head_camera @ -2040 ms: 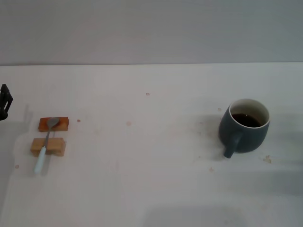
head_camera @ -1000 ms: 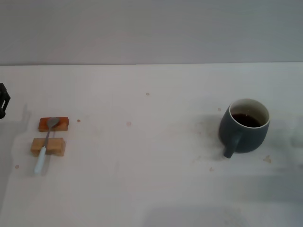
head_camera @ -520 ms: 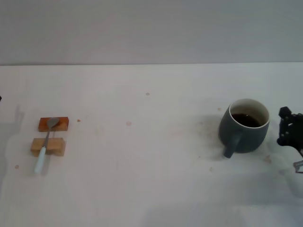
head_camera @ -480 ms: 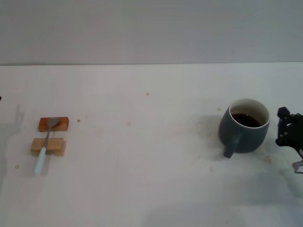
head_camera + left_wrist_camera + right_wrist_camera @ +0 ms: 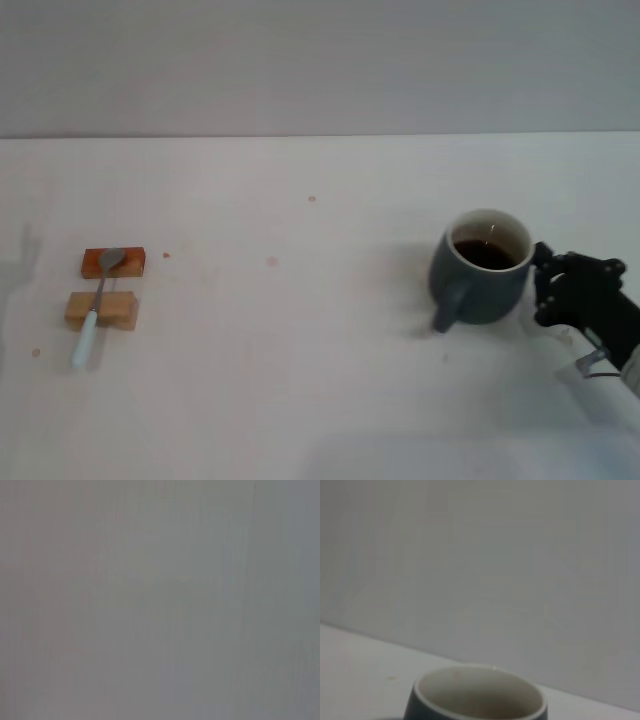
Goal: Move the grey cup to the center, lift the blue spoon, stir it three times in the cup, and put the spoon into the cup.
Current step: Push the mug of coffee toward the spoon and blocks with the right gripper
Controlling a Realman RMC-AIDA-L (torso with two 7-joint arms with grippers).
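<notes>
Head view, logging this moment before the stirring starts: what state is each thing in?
Grey cup: upright, dark liquid inside, right of the table's centre.
Blue spoon: lying across two blocks, untouched.
Right gripper: against the cup's right side.
Left gripper: out of view.

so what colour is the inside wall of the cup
White, above dark liquid; the grey cup shows it best in the head view.

Black right claw [image 5: 556, 290] on a pale grey wrist
</notes>
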